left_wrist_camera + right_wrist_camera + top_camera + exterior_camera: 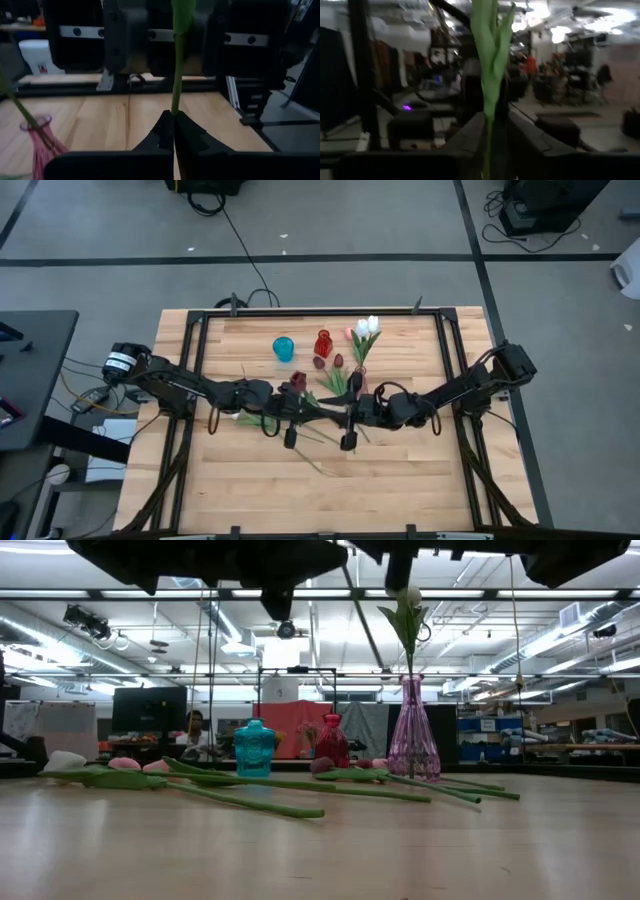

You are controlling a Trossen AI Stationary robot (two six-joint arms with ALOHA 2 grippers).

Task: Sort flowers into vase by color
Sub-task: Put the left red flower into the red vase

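Wooden bench [400, 480] slats fill your near edge bare; toward the middle both arms meet. Your left gripper [173, 131] is pinched shut on a green stem [176, 85] that stands upright between its fingers. Your right gripper [491, 131] has its fingers parted around the same flower's leaves [490, 65], loosely. Beyond them, loose tulips [200, 785] lie flat across the bench's middle. Nearer the far edge stand a teal vase [284, 348], a red vase [323, 343] and a pink vase [412, 740] holding white tulips [368, 328]
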